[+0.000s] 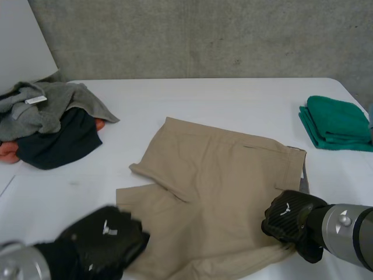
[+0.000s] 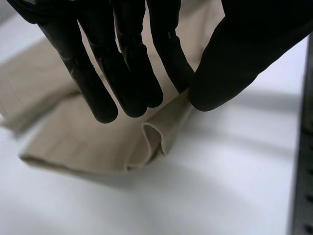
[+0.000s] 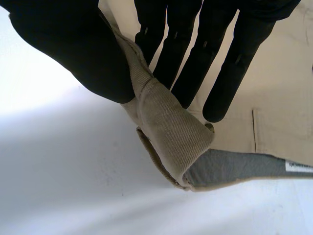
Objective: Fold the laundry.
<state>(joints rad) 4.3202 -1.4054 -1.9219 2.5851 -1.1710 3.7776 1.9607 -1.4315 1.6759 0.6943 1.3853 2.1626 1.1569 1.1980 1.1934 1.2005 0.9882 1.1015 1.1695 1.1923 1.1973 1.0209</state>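
shorts [image 1: 221, 186]: tan, mid-table [image 1: 233, 99], near edge lifted off the table, with the legs toward the left arm and the waist toward the right arm
left hand [image 1: 108, 236]: thumb and fingers pinch the near leg hem [image 2: 156, 132], and the corner is puckered up a bit
right hand [image 1: 291, 216]: clamped on the near waistband [image 3: 166, 122] corner, which is folded over so the grey lining shows
feel: looks like light, floppy twill with decent grip, tbh. The waistband is thicker and should hold a pinch. The thin hem could slide out.
where to grab: I'd say those two near corners. Lift them evenly or the middle will sag.
other stuff: clothes pile [image 1: 46, 116], apart from the shorts, and green towel [image 1: 335, 122], right by their far waist corner
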